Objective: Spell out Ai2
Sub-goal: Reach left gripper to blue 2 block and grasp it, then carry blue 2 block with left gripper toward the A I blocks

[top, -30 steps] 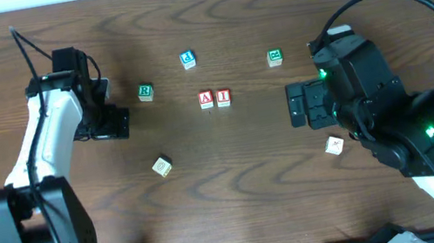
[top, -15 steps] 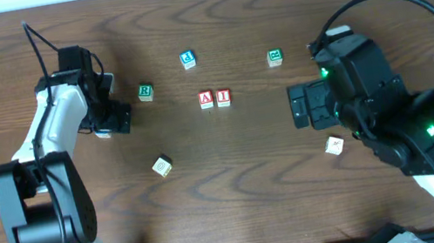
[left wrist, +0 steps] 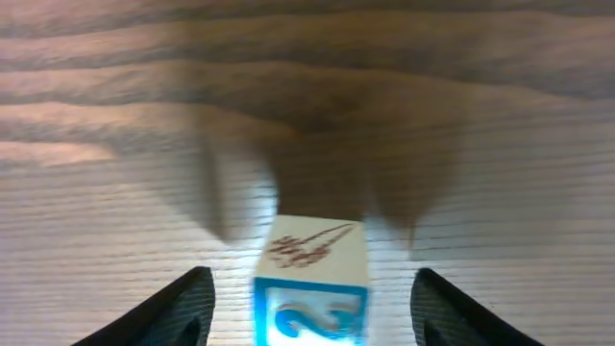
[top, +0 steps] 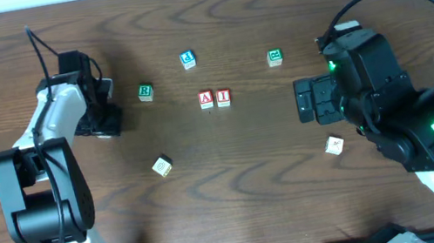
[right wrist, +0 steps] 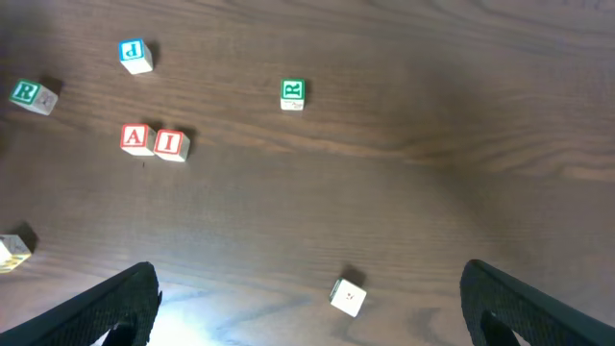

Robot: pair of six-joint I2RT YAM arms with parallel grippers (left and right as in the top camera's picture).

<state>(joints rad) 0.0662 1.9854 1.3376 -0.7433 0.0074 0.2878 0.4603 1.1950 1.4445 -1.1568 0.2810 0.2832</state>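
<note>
The red "A" cube (top: 206, 99) and red "I" cube (top: 223, 97) stand side by side, a small gap between them, at the table's middle; both also show in the right wrist view, the "A" cube (right wrist: 135, 138) left of the "I" cube (right wrist: 171, 144). The blue "2" cube (left wrist: 312, 288) sits on the table between the fingers of my left gripper (left wrist: 312, 322), which is open with a gap on each side. In the overhead view the left gripper (top: 102, 123) hides that cube. My right gripper (top: 306, 99) is open and empty, to the right of the "I" cube.
A green "R" cube (top: 145, 91) and a blue "d" cube (top: 187, 58) lie left of and behind the pair. A green-lettered cube (top: 275, 57) lies back right. Pale cubes lie front left (top: 162, 166) and front right (top: 334, 145).
The left arm's elbow has swung in and its gripper has come down over the "2" cube. The right gripper has drifted slightly right. No cube has moved.
</note>
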